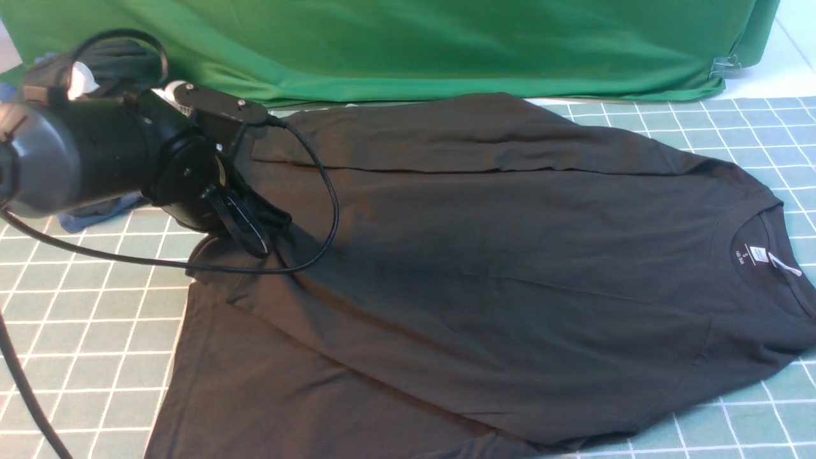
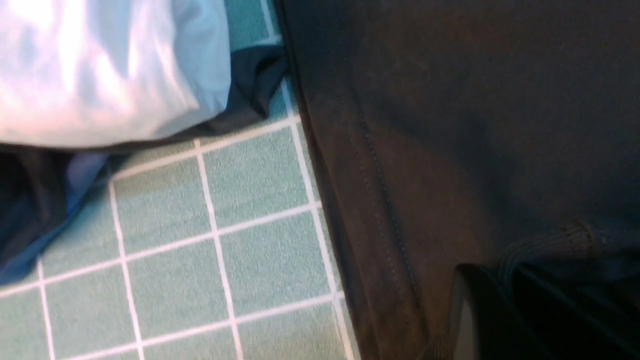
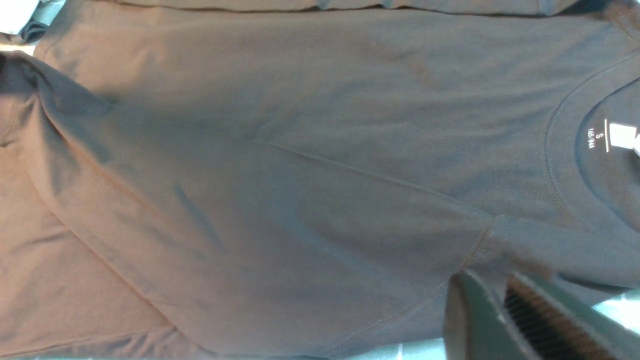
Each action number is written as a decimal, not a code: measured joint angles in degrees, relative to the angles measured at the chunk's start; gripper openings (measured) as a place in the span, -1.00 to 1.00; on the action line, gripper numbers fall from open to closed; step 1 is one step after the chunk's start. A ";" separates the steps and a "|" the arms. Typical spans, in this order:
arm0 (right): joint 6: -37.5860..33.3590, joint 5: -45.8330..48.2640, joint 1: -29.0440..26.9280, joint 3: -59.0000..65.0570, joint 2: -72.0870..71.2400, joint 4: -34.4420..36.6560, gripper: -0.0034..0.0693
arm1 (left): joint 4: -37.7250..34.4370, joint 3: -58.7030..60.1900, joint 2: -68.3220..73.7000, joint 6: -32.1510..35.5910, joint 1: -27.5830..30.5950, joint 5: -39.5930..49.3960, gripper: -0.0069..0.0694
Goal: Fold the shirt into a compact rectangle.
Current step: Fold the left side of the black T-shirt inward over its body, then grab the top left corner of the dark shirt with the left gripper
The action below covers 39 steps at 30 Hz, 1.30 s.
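Nearest you, the shirt (image 1: 484, 268) lay flat on the counter (image 1: 83, 331), plain black and mostly smooth. Its long axis ran 9 to 3 o'clock, with the neck label (image 1: 758, 254) at 3. Your left hand (image 1: 258, 239) sat on the 9 o'clock edge, so that arm was closer. Couldn't tell if it was gripping. Your right hand (image 3: 500, 320) hung by the shoulder seam, same doubt. At 12, one sleeve (image 1: 446, 143) lay folded across.

1. Black long-sleeve shirt (image 1: 497, 255), spread pretty flat on the checked mat (image 1: 83, 331), just a few soft wrinkles.
2. Collar (image 1: 733, 220) is at the right end, hem's way over on the left.
3. Far sleeve (image 1: 446, 146) is folded in along the back edge.
4. White neck label (image 1: 758, 254) shows inside the collar, reads S.
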 joint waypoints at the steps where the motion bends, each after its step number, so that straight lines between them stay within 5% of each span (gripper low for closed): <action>1: 0.00 0.00 0.00 0.00 0.00 0.00 -0.65 | 0.13 0.00 0.05 0.00 0.00 -0.14 -0.72; 13: 0.08 0.11 0.00 0.00 0.00 0.05 -0.65 | 2.26 -2.08 0.15 -5.87 0.61 1.94 0.34; 16: 0.08 0.34 0.00 0.00 0.00 0.05 -0.65 | 0.83 -5.16 0.15 -6.79 1.64 5.26 0.44; 21: 0.08 0.34 0.00 0.00 0.00 0.05 -0.65 | -9.61 -16.12 2.08 -6.90 5.01 9.02 0.38; 28: 0.08 0.93 0.00 0.00 0.00 0.05 -0.65 | -28.45 -30.43 11.67 1.92 9.95 10.75 0.15; 39: 0.13 1.22 0.00 0.00 0.00 0.05 -0.64 | -28.57 -43.29 28.55 3.10 10.25 4.50 0.12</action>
